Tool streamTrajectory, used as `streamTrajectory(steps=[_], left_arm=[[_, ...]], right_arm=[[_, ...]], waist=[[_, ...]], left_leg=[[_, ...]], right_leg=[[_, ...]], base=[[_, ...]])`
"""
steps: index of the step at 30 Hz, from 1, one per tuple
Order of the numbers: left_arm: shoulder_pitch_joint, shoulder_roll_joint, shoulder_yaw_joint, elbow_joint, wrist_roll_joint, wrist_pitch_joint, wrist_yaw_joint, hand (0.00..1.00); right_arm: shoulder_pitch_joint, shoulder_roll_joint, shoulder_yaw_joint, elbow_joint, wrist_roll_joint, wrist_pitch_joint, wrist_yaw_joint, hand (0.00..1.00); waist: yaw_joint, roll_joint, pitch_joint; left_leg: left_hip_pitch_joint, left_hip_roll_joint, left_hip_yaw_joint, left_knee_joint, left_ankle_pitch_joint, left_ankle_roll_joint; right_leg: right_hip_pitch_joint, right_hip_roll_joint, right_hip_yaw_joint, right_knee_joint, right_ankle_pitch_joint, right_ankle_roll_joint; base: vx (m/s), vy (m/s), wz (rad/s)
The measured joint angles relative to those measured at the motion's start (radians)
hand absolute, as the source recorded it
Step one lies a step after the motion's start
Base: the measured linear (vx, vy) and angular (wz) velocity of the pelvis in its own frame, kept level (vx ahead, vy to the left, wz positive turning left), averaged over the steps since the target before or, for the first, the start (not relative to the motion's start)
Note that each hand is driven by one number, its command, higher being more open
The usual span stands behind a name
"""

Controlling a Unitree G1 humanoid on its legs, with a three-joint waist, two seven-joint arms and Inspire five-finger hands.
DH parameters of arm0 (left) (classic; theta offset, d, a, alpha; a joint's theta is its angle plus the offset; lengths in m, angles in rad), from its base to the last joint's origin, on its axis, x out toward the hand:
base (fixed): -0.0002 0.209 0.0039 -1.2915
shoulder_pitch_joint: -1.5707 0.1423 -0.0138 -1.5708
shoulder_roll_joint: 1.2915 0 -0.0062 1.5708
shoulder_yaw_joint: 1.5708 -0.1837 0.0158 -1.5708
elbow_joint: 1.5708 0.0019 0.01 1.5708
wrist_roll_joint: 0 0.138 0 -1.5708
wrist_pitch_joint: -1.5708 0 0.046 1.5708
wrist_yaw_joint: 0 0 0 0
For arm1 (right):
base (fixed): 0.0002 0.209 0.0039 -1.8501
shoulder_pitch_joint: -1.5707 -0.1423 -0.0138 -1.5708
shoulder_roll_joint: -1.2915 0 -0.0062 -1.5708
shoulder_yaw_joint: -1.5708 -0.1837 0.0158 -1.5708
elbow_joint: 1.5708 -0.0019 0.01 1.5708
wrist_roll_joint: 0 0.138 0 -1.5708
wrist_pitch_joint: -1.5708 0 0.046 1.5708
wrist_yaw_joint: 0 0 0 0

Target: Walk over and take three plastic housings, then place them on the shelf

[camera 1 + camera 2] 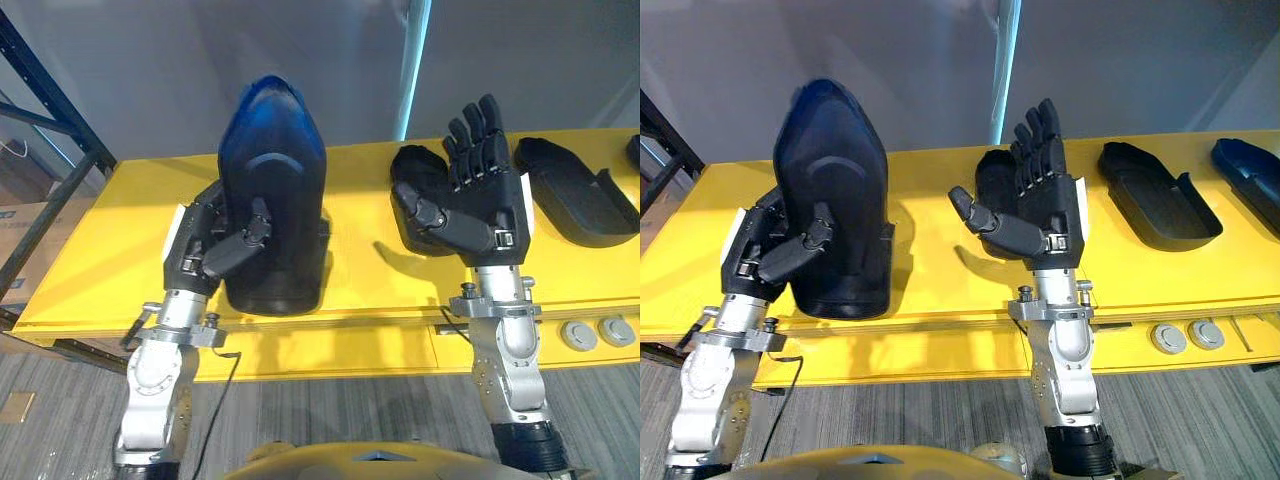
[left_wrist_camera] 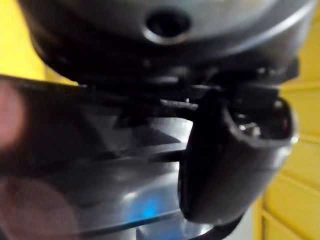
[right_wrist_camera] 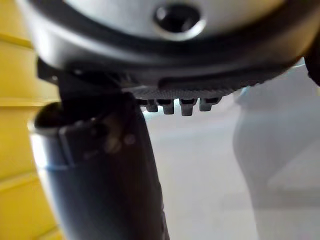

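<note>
1. Left hand (image 1: 205,245) is clamped on the held housing (image 1: 272,170). The thumb lies across its front and the other fingers are hidden behind it. The dark blue shell stands upright, its lower end at the near part of the yellow table (image 1: 110,260).
2. Right hand (image 1: 480,205) is raised over the table, empty, with fingers straight and together and the thumb stuck out to the side.
3. Second housing (image 1: 992,175) lies on the table just behind the right hand, partly hidden.
4. Third housing (image 1: 1155,195) lies flat further right, and the fourth housing (image 1: 1250,175) is at the right edge.
5. Blue rack (image 1: 50,110) stands far left.
</note>
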Motion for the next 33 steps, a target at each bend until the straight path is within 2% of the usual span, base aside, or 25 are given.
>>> streamTrajectory(steps=[3, 9, 15, 17, 20, 23, 25, 26, 33], left_arm=[[-0.063, 0.043, 0.054, 0.075, 0.000, 0.036, 0.040, 0.00], [-0.260, 0.065, 0.110, 0.472, -0.075, 0.039, 0.147, 0.00], [-0.408, 0.072, 0.084, 0.710, -0.209, 0.039, 0.137, 0.00], [-0.472, 0.076, 0.059, 0.805, -0.218, 0.039, 0.134, 0.00], [-0.519, 0.083, 0.028, 0.888, -0.222, 0.045, 0.135, 0.00], [-0.553, 0.091, 0.013, 0.936, -0.218, 0.059, 0.139, 0.00], [-0.602, 0.112, 0.009, 0.965, -0.200, 0.090, 0.153, 0.00], [-0.610, 0.121, 0.007, 0.974, -0.200, 0.100, 0.157, 1.00], [-0.713, 0.168, -0.008, 1.041, -0.059, 0.193, 0.187, 1.00]], right_arm=[[0.018, -0.001, 0.012, 0.000, -0.007, 0.014, 0.010, 1.00], [0.024, -0.026, 0.052, 0.000, -0.002, 0.047, 0.059, 1.00], [0.025, -0.061, 0.117, 0.010, 0.006, 0.065, 0.128, 1.00], [0.023, -0.062, 0.144, 0.010, 0.006, 0.078, 0.151, 1.00], [0.014, -0.078, 0.170, 0.014, 0.006, 0.098, 0.175, 1.00], [0.013, -0.097, 0.188, 0.015, 0.006, 0.111, 0.177, 1.00], [0.008, -0.104, 0.190, 0.015, 0.007, 0.133, 0.177, 1.00], [0.004, -0.104, 0.193, 0.015, 0.007, 0.139, 0.177, 1.00], [-0.003, -0.119, 0.212, -0.016, 0.016, 0.176, 0.174, 1.00]], waist=[[0.004, -0.001, 0.001], [-0.012, 0.001, 0.005], [-0.038, 0.000, 0.010], [-0.044, 0.001, 0.012], [-0.063, 0.008, 0.032], [-0.068, 0.013, 0.042], [-0.070, 0.021, 0.052], [-0.073, 0.022, 0.053], [-0.096, 0.033, 0.066]], left_leg=[[-0.002, 0.000, 0.004, -0.002, 0.001, 0.002], [-0.012, 0.007, 0.039, -0.012, 0.015, -0.002], [-0.022, 0.016, 0.056, -0.012, 0.021, -0.002], [-0.032, 0.018, 0.061, -0.013, 0.027, -0.002], [-0.032, 0.020, 0.072, -0.013, 0.029, -0.001], [-0.033, 0.020, 0.089, -0.013, 0.029, -0.001], [-0.035, 0.020, 0.097, -0.013, 0.031, 0.001], [-0.036, 0.020, 0.100, -0.013, 0.032, 0.001], [-0.032, 0.020, 0.108, -0.012, 0.032, 0.002]], right_leg=[[-0.001, 0.003, 0.001, -0.013, 0.006, -0.001], [-0.027, 0.022, 0.035, -0.046, 0.023, -0.003], [-0.053, 0.033, 0.059, -0.047, 0.033, -0.012], [-0.067, 0.035, 0.071, -0.047, 0.034, -0.013], [-0.075, 0.038, 0.084, -0.047, 0.039, -0.015], [-0.088, 0.040, 0.103, -0.047, 0.042, -0.015], [-0.096, 0.040, 0.112, -0.047, 0.046, -0.015], [-0.099, 0.041, 0.115, -0.047, 0.048, -0.016], [-0.102, 0.042, 0.132, -0.047, 0.055, -0.016]], base=[[-0.02, -0.007, -0.05], [-0.05, -0.027, -0.17], [-0.04, -0.015, -0.11], [-0.04, -0.015, -0.09], [-0.05, -0.005, -0.12], [-0.06, 0.012, -0.15], [-0.06, 0.006, -0.13], [-0.07, 0.006, -0.11], [-0.04, 0.010, -0.05]])
